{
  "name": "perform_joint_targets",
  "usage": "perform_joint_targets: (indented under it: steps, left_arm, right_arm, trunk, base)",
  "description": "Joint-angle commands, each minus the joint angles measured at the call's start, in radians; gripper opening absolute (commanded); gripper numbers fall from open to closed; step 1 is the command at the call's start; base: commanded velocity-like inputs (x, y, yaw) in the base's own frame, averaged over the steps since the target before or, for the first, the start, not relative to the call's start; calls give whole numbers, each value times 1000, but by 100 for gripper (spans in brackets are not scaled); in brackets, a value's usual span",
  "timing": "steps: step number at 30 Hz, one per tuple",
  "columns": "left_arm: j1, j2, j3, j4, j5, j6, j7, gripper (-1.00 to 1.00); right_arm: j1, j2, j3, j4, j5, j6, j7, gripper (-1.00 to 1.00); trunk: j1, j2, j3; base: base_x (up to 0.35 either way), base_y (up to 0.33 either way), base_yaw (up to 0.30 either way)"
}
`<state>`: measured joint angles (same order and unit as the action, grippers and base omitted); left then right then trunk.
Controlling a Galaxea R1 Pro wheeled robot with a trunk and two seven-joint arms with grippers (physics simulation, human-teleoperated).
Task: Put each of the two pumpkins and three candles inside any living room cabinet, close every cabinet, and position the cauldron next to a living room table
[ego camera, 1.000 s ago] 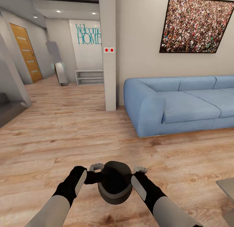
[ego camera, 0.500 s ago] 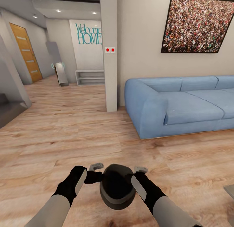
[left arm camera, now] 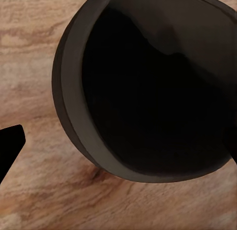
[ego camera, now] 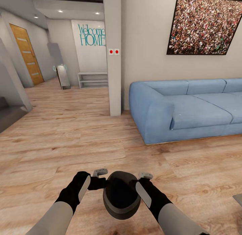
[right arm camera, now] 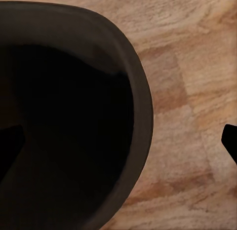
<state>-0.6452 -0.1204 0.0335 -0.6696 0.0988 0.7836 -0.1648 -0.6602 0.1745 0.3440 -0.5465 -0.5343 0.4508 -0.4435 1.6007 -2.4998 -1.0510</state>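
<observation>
**Cauldron on the living room floor below both open pincers**

You have the small round black cauldron [ego camera: 121,194] on the floor in front of the trunk, with the left pincer [ego camera: 100,178] above one side of its rim and the right pincer [ego camera: 143,181] above the other. Each one reaches over the wide mouth, and I judge they are wide open and clamped on nothing (the wrist views show a dark fingertip well out from the pot's wall). A two-sided hold would make sense here: the pot is bulging and smooth, and a single pinch on one edge would let it swing or tip.

The pot stands on the pale wood plank floor [ego camera: 67,140], mouth up and slightly tilted toward the camera. In the left wrist view its dark hollow [left arm camera: 153,92] looks empty.

Ahead on the right stands the long light-blue fabric sofa [ego camera: 188,107], under a large dark-framed picture of a crowd [ego camera: 201,24]. A white square pillar [ego camera: 113,53] with two red buttons divides the room from the hallway.

A grey corner at the lower right edge may be the glass tabletop [ego camera: 238,198], though too little shows to be sure. If so, your drop spot is to the right and close.
</observation>
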Motion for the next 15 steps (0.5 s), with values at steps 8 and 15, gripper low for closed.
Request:
perform_joint_targets:
  steps: [8,15]
  left_arm:
    - [-1,-1,4,-3,7,6,2,100]
    - [-1,1,5,-3,7,6,1,100]
  right_arm:
    - [0,0,3,-1,-6,3,-8,100]
    - [-1,0,3,-1,-6,3,-9,100]
  trunk:
    - [3,-2,-32]
    - [7,-4,-59]
  base:
    - [0,0,0]
    - [0,0,0]
